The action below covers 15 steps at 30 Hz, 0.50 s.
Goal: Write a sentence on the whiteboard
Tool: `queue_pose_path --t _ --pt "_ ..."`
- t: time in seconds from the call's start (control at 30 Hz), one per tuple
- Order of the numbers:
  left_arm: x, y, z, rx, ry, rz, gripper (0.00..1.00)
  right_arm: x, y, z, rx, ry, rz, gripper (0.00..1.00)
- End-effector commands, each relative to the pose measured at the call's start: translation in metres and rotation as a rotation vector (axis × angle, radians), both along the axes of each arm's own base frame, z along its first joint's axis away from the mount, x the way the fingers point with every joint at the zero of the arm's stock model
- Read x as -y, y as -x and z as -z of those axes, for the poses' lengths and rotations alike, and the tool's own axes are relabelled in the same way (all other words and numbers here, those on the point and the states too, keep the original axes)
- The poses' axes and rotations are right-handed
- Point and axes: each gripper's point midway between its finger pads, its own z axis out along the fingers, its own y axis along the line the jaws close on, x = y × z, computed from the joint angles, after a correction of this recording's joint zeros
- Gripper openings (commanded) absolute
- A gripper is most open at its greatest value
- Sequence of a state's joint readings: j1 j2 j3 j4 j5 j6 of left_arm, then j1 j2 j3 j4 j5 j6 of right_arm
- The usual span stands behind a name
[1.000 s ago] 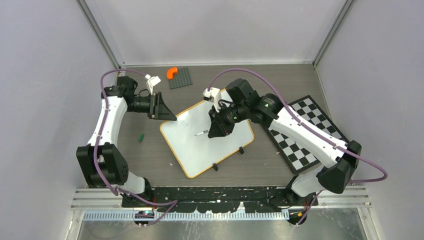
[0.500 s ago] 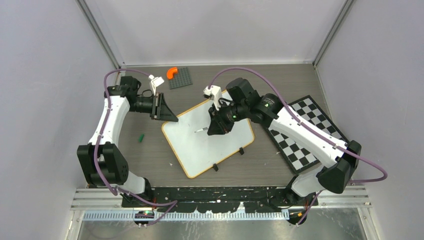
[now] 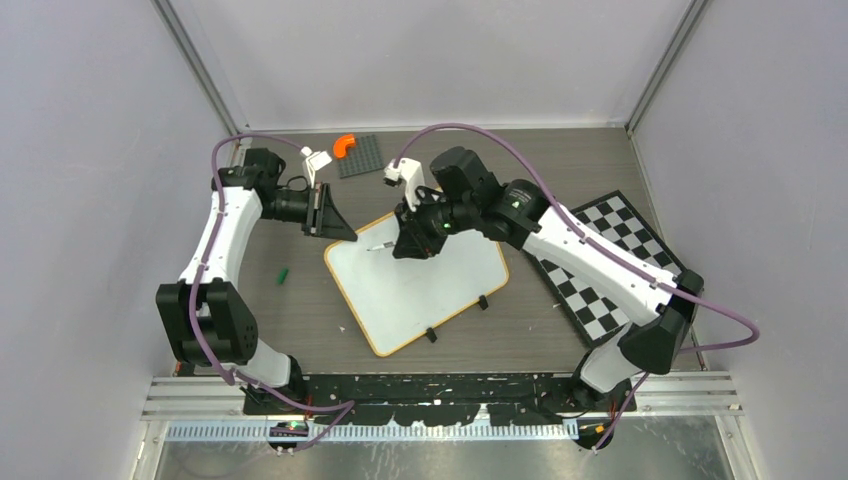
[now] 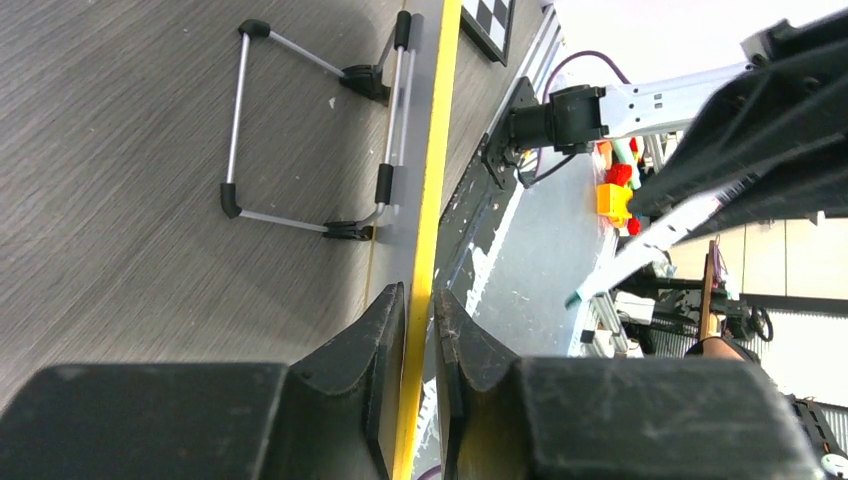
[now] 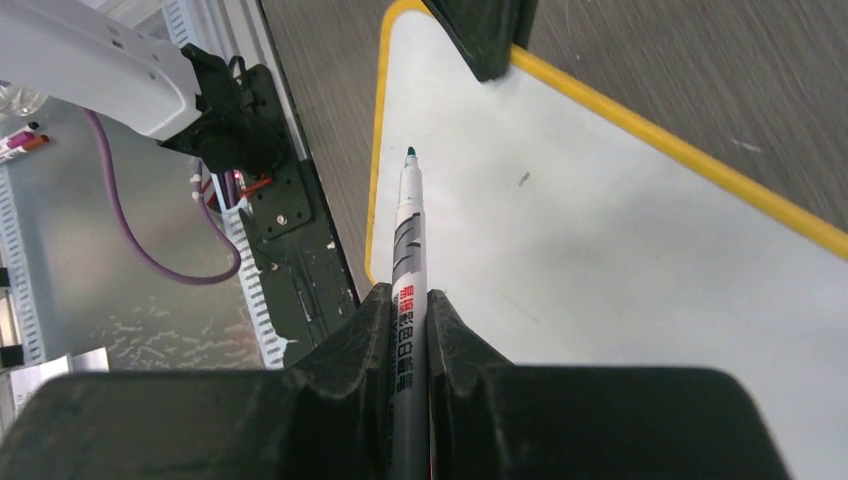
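The whiteboard (image 3: pixel 430 295), white with an orange-yellow rim, lies tilted on the table on black clip feet. Its face is blank and no sentence shows. My left gripper (image 3: pixel 338 230) is shut on the board's far left corner. In the left wrist view the jaws (image 4: pixel 420 297) pinch the yellow rim (image 4: pixel 432 180). My right gripper (image 3: pixel 405 245) is shut on a white marker (image 5: pixel 408 250) with a green tip. It holds the marker over the board's far left part. Whether the tip touches the face (image 5: pixel 620 260) cannot be told.
A black-and-white checkerboard (image 3: pixel 610 265) lies right of the whiteboard, under the right arm. A grey stud plate (image 3: pixel 362 157) with an orange piece (image 3: pixel 344 145) sits at the back. A small green cap (image 3: pixel 283 273) lies on the table to the left.
My right gripper has carried the marker left and farther back, toward the board's far left corner. The left gripper and the board have shifted slightly.
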<state>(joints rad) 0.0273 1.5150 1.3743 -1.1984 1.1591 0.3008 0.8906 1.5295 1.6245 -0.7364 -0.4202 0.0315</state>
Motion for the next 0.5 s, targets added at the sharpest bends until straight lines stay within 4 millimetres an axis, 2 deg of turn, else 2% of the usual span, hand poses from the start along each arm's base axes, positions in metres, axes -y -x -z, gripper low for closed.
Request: queue_pose_path --t 0.0,0.13,0.27,0.47 --pt "0.000 -0.001 -0.010 0.058 -0.010 0.008 0.18 -0.022 -0.005 -0.025 0.098 -0.046 -0.003 0.00" --pt "0.000 -0.002 -0.010 0.055 -0.007 0.008 0.12 -0.038 0.002 -0.017 0.117 -0.025 -0.026 0.00" --pt "0.000 -0.003 -0.009 0.051 -0.005 0.009 0.02 -0.048 0.003 -0.010 0.119 -0.006 -0.031 0.00" --pt "0.001 -0.001 -0.010 0.056 -0.001 0.014 0.00 -0.057 -0.002 -0.005 0.127 0.005 -0.014 0.00"
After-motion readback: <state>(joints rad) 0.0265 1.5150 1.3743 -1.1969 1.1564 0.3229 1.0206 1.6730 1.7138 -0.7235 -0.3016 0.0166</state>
